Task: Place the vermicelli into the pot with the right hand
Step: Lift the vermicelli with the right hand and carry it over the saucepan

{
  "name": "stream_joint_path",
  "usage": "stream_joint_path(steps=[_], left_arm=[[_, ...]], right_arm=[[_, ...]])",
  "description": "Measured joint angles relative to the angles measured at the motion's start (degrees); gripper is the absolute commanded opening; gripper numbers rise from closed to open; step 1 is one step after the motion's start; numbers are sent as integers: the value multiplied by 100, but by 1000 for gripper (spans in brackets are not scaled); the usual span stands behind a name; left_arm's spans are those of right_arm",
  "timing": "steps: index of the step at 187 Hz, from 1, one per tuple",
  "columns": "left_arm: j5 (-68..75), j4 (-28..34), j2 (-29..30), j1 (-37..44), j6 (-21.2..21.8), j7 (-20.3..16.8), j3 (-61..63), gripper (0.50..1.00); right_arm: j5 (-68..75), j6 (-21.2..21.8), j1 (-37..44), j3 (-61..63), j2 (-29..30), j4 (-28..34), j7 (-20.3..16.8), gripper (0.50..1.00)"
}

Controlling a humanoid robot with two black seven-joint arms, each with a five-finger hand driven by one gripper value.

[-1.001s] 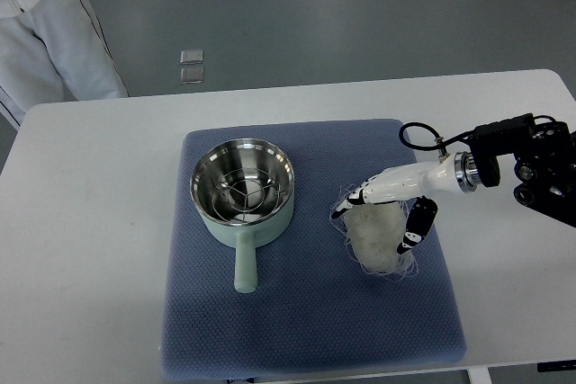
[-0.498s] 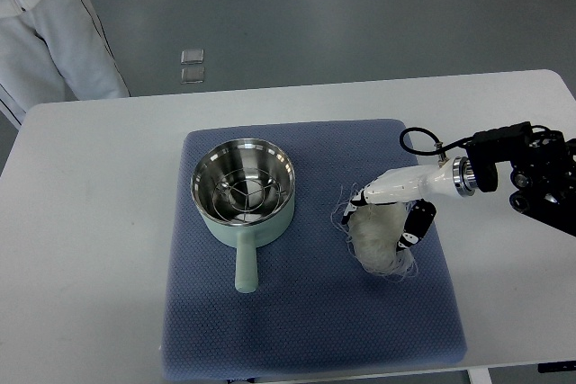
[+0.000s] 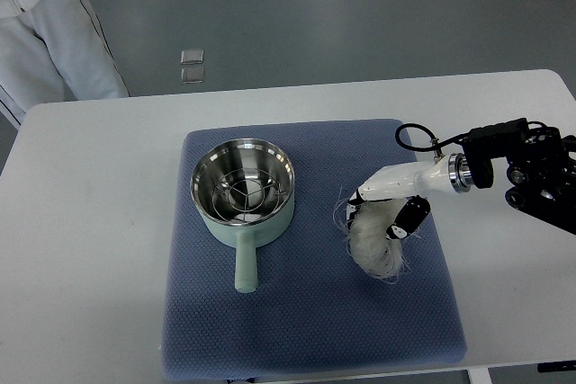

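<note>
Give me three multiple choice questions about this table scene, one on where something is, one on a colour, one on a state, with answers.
1. Where is the vermicelli?
A. inside the pot
B. on the blue mat, right of the pot
C. on the bare table

2. What colour is the pot outside?
A. pale green
B. red
C. black

3. What is the right hand doing?
A. resting away from everything
B. holding the pot handle
C. closing around the vermicelli

Answers: 1 B, the bundle lies on the mat. 2 A, body and handle are pale green. 3 C, fingers curl around the bundle.

White table [image 3: 81, 222] w/ blue mat [image 3: 306, 330]; grey floor [image 3: 360, 15] behind.
</note>
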Motion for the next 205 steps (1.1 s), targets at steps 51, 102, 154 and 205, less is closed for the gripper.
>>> stream_joint_path(steps=[51,102,154,205], left_arm=[[0,0,0,0,0,0,1,1000],[1,0,0,0,0,0,9,1000],[1,0,0,0,0,1,9,1000],[1,0,0,5,0,3,9,1000]], right_arm=[[270,23,363,184,-54,-2,23,500],[533,103,1020,340,-77,-101,24,515],[696,190,1833,340,349,-326,6,539],[718,-39,1878,335,1503,-890,-6,574]])
